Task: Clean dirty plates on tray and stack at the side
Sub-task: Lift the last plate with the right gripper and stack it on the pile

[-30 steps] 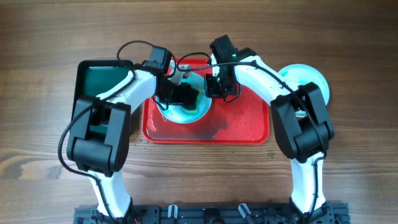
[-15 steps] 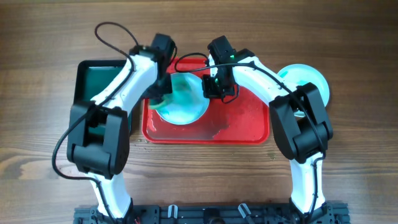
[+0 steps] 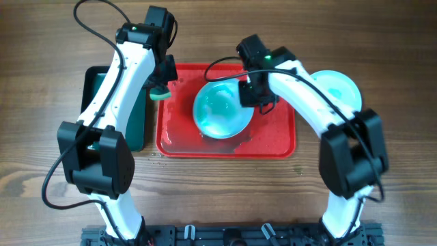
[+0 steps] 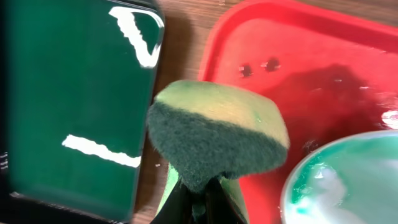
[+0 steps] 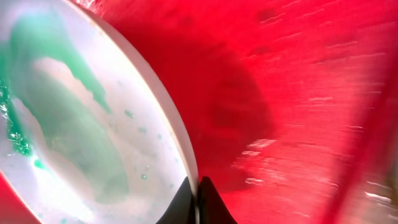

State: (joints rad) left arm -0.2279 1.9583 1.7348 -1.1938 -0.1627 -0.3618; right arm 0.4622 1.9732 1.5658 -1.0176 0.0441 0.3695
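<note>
Right fingers (image 5: 194,200): pinched on the right rim of the aqua plate (image 3: 220,111), one tip above and one below. The dark shadow under that rim suggests the edge is held up off the tray, probably to lift and move the plate.
Left fingers (image 4: 198,198): clamped on the sponge (image 4: 217,130), its dark scouring face toward the wrist camera. The sponge hangs over the left rim of the red tray (image 3: 273,140), beside the dark green tray (image 4: 74,93) and apart from the plate.
Aqua plate: is held above mid-tray, toward the far side. Green smear and pale foam cover its inside, so the cleaning looks unfinished.
Red tray: wet, with a dark puddle (image 3: 235,142) at the plate's near edge. This fits its use as the washing area.
Second plate (image 3: 339,87): lies on the desk (image 3: 41,171) just right of the tray, partly under the right arm. This is likely the stacking spot, though I cannot tell how many plates lie there.
Dark green tray: lies left of the red tray, presumably as the sponge's resting place.
Step, as judged: scrubbing is paused while the held plate is being lifted and moved by the right arm.
</note>
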